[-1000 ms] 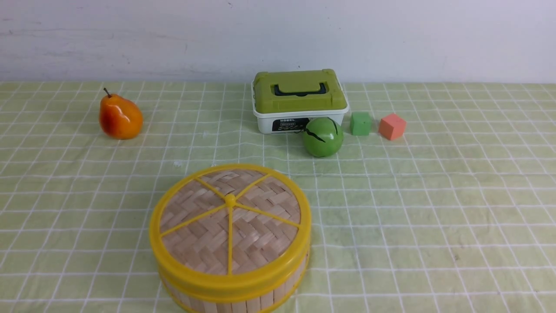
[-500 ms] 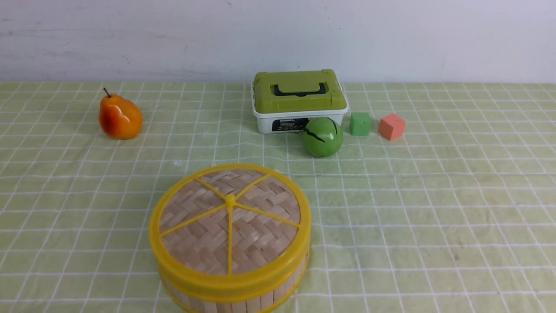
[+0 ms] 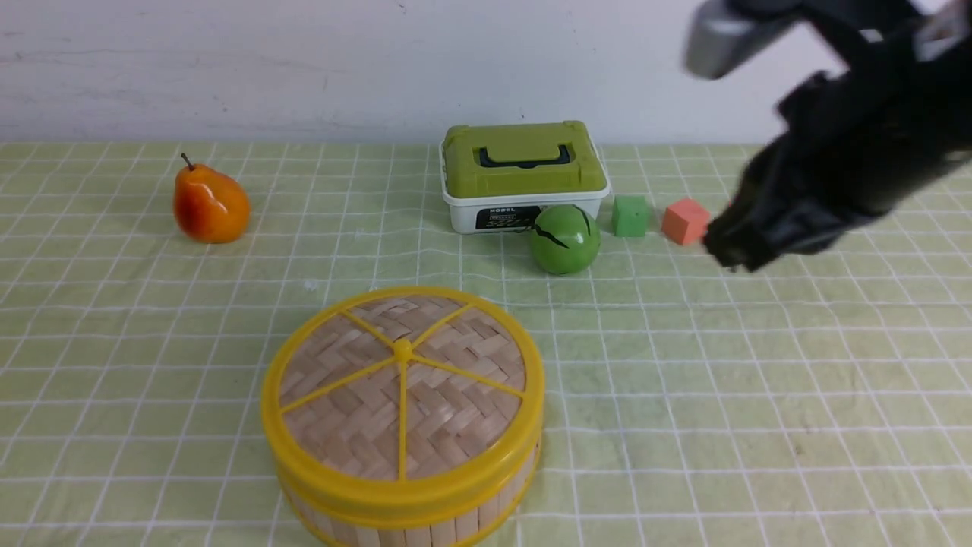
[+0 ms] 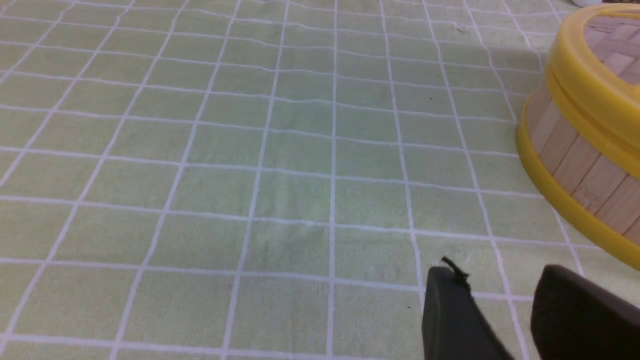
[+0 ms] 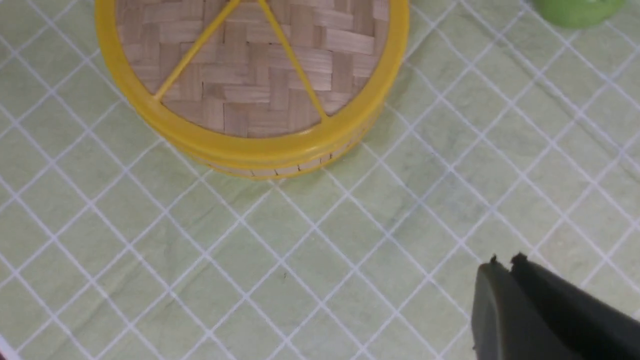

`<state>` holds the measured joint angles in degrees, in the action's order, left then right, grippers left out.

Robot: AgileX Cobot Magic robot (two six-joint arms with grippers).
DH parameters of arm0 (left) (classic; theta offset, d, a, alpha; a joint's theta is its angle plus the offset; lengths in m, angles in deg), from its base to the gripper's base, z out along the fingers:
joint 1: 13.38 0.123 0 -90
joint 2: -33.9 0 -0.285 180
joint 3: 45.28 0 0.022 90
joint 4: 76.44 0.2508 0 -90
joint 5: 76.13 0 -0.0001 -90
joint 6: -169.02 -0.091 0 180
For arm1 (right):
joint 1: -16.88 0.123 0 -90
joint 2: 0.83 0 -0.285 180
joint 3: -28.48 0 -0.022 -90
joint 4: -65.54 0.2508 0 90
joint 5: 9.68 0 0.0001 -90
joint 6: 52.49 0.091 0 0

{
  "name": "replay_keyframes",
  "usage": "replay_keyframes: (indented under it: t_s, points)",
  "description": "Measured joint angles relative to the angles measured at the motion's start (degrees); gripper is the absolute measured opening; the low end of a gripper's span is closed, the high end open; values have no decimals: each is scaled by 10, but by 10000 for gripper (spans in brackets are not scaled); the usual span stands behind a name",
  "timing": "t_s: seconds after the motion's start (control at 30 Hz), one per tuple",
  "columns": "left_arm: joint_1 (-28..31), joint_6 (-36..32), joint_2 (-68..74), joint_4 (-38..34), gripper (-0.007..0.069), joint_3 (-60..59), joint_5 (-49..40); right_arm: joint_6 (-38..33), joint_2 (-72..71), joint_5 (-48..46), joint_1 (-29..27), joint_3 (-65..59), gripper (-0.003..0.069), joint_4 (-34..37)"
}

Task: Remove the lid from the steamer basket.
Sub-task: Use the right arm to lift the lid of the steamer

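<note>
Arm right, raised high, tip angled downward | right gripper pressed together, empty — lid sits on steamer basket

Above the lid nothing stands, so its top is open from overhead. The bench lies bare to the right of the steamer basket and to its left. Behind it, well apart, a green ball, a green-topped box, a green cube and an orange cube crowd the back middle; a pear sits far back left. The right claw hangs over the back right.
</note>
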<state>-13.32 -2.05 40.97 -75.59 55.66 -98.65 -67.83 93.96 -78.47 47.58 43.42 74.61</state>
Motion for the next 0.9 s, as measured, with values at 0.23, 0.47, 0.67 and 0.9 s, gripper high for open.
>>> replay_keyframes:
  t_s: [0.23, 0.47, 0.67, 0.9]
  points:
    - [0, 0, 0, 0, 239, 0, 0, 46, 165, -8, 75, 132, 43, -27]
    - [0, 0, 0, 0, 239, 0, 0, 81, 322, -22, 113, 284, 307, -27]
    - [0, 0, 0, 0, 239, 0, 0, 87, 381, 8, 124, 327, 508, -21]
    - [0, 0, 0, 0, 239, 0, 0, 89, 408, 29, 128, 332, 485, -6]
